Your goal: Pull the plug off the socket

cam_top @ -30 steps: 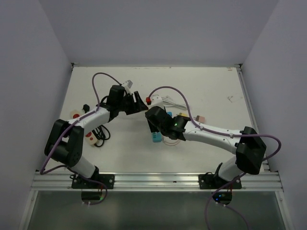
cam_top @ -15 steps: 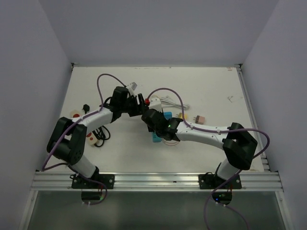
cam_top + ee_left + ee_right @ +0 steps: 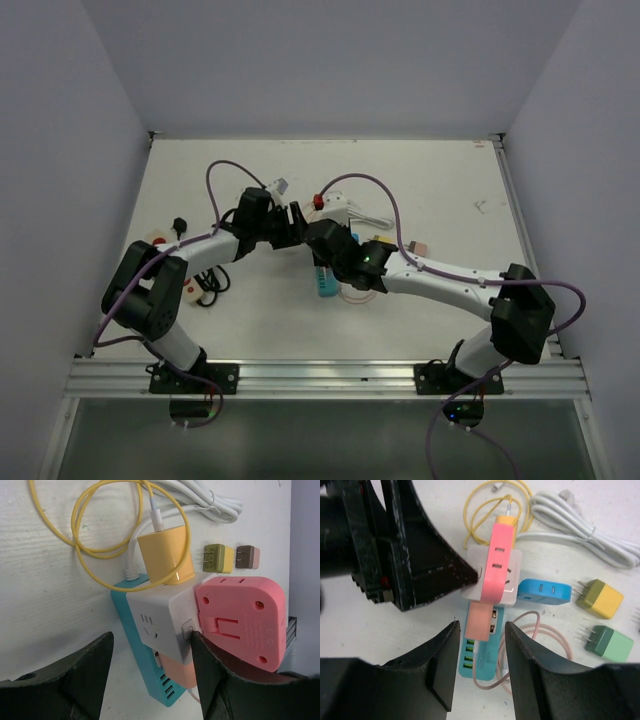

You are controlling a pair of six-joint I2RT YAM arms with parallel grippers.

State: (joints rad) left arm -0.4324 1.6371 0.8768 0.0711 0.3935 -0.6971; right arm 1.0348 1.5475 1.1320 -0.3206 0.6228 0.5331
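Note:
A teal power strip (image 3: 131,641) lies on the table and carries a white cube socket (image 3: 155,620). A pink plug (image 3: 240,620) sits in the cube's side, a yellow charger (image 3: 165,555) at its far end and a peach plug (image 3: 481,620) below it. My left gripper (image 3: 152,677) is open astride the cube; one of its fingers (image 3: 215,675) touches the cube's side by the pink plug, while the other stands apart. My right gripper (image 3: 480,665) is open above the strip's (image 3: 479,657) near end and the peach plug, touching neither. In the top view both grippers (image 3: 295,225) (image 3: 325,242) meet over the strip (image 3: 325,284).
A blue adapter (image 3: 542,592), an olive-yellow plug (image 3: 599,598) and a green plug (image 3: 607,642) lie to the right. A coiled white cable (image 3: 580,530) and a yellow cord (image 3: 95,535) lie beyond. A pink cord (image 3: 520,645) loops beside the strip. Black cables (image 3: 205,285) lie at the left.
My left gripper has moved right, up against the socket cluster. My right gripper's jaws have narrowed a little and it has shifted slightly over the strip.

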